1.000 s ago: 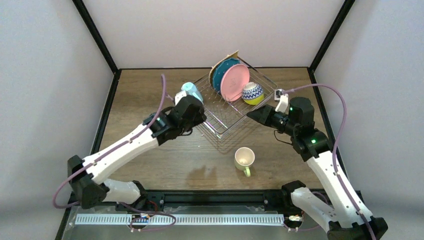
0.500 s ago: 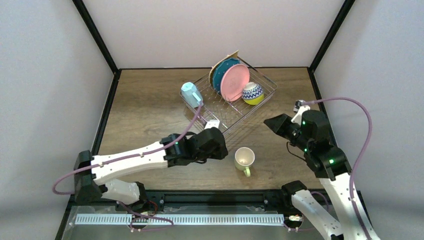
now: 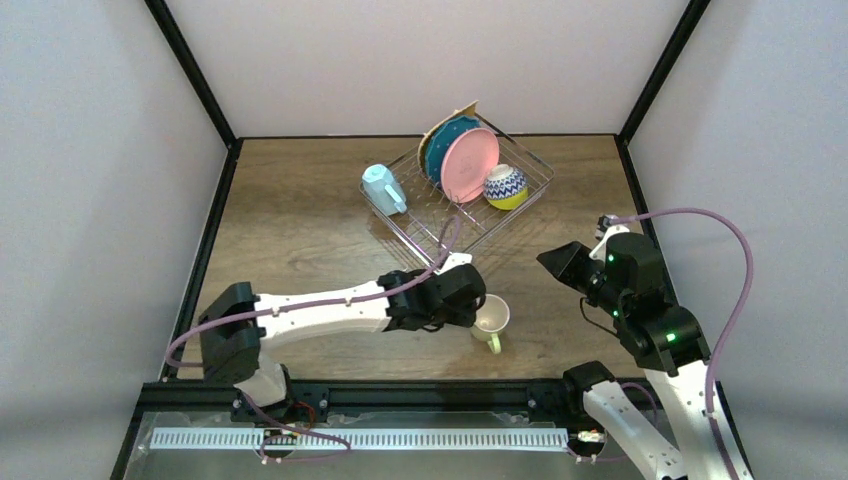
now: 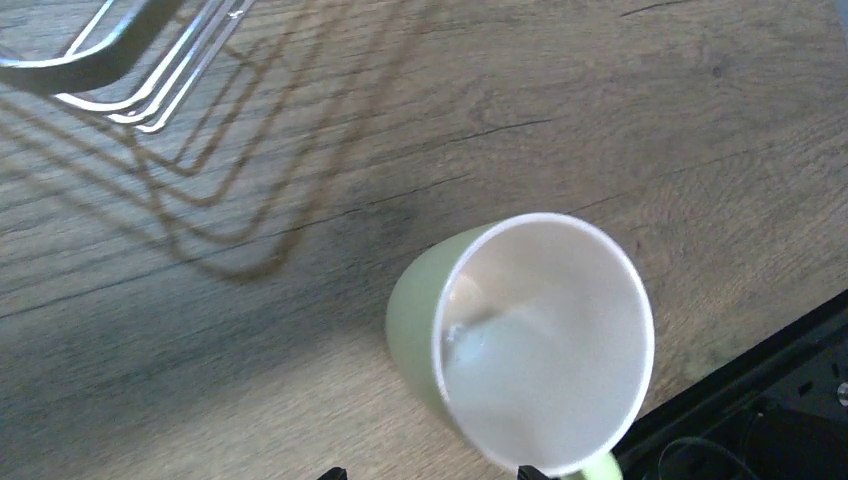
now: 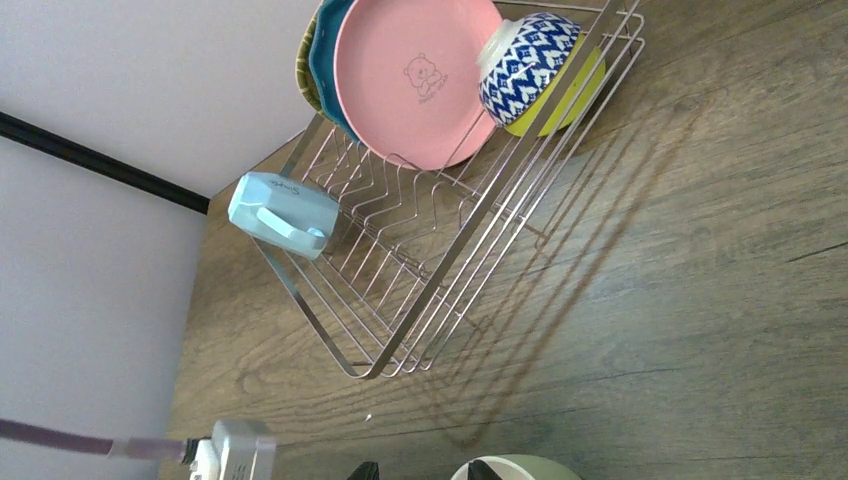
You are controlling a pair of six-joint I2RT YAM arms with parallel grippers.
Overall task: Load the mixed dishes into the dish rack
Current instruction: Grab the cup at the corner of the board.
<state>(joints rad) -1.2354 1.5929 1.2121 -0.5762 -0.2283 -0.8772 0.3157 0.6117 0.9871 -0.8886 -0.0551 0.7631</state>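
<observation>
The pale yellow-green mug (image 3: pixel 490 318) stands upright on the wood, handle toward the near edge. My left gripper (image 3: pixel 474 306) hangs open just over its left side; in the left wrist view the mug (image 4: pixel 530 345) fills the space ahead of the gripper (image 4: pixel 430 474), untouched. The dish rack (image 3: pixel 505 215) holds the pink plate (image 3: pixel 470 165), teal plate (image 3: pixel 440 145) and tan plate (image 3: pixel 462 110) on edge, plus the patterned bowl (image 3: pixel 506 186). A light-blue mug (image 3: pixel 383 187) lies at its left corner. My right gripper (image 3: pixel 560 262) hovers open and empty right of the rack.
The right wrist view shows the rack (image 5: pixel 480 230), pink plate (image 5: pixel 415 75), bowl (image 5: pixel 535 70), light-blue mug (image 5: pixel 283 215) and the yellow-green mug's rim (image 5: pixel 515 468) by my right gripper (image 5: pixel 422 470). A black frame rail (image 3: pixel 400 392) runs along the near edge.
My left arm left the light-blue mug at the rack's left corner and swung down to the yellow-green mug. The right arm drew back to the right, away from the rack.
</observation>
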